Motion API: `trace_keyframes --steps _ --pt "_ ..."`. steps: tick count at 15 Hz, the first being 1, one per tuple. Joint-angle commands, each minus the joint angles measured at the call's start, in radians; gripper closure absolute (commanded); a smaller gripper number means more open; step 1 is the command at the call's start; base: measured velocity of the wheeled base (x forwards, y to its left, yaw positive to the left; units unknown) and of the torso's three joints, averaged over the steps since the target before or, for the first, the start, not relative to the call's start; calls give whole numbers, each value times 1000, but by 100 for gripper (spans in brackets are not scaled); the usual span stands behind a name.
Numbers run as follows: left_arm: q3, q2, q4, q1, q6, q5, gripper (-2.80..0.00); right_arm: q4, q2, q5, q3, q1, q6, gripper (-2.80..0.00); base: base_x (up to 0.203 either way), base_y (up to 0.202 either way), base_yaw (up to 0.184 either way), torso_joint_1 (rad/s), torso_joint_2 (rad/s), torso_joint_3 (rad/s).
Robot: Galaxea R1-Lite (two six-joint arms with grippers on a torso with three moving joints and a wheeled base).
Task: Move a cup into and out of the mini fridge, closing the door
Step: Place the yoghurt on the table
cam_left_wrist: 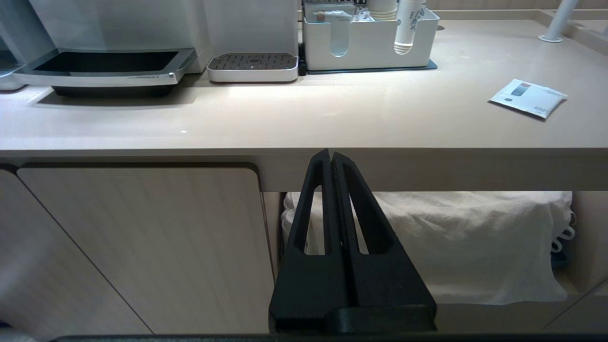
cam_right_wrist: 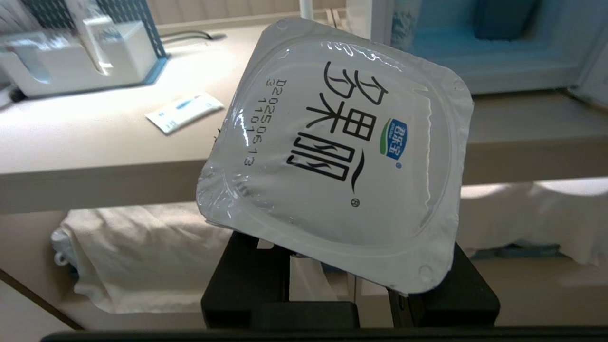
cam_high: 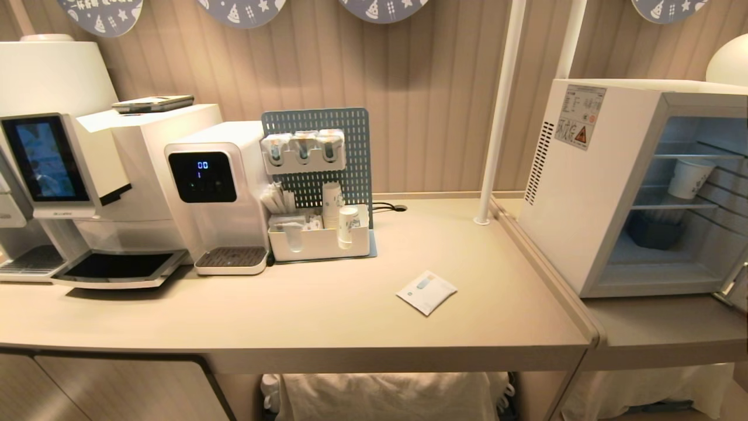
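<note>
The cup, white with a flat foil lid printed in black characters, fills the right wrist view with its lid facing the camera. My right gripper is shut on it from below, in front of the counter edge; the fingertips are hidden behind the lid. The white mini fridge stands on the lower counter at the right. Its front is open, showing the wire shelves. Only a sliver of the door shows at the picture's right edge. My left gripper is shut and empty, parked below the counter's front edge. Neither arm shows in the head view.
Inside the fridge are a paper cup on a shelf and a dark blue tub. On the counter lie a white sachet, an organiser tray with paper cups, a water dispenser and a coffee machine. A white pole stands beside the fridge.
</note>
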Motion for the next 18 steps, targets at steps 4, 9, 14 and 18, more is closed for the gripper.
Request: trace_keyframes --steps 4,9,14,18 --pt "0 1 0 2 0 0 0 43 209 80 -247 19 41 0 0 0 0 0 0 0" --pt "0 1 0 2 0 0 0 -237 911 133 -311 90 138 0 0 0 0 0 0 0" --pt "1 1 -1 2 -2 0 0 -762 1674 282 -355 71 134 0 0 0 0 0 0 0" --pt "0 1 0 2 -2 0 0 -1022 2083 343 -518 82 45 0 0 0 0 0 0 0"
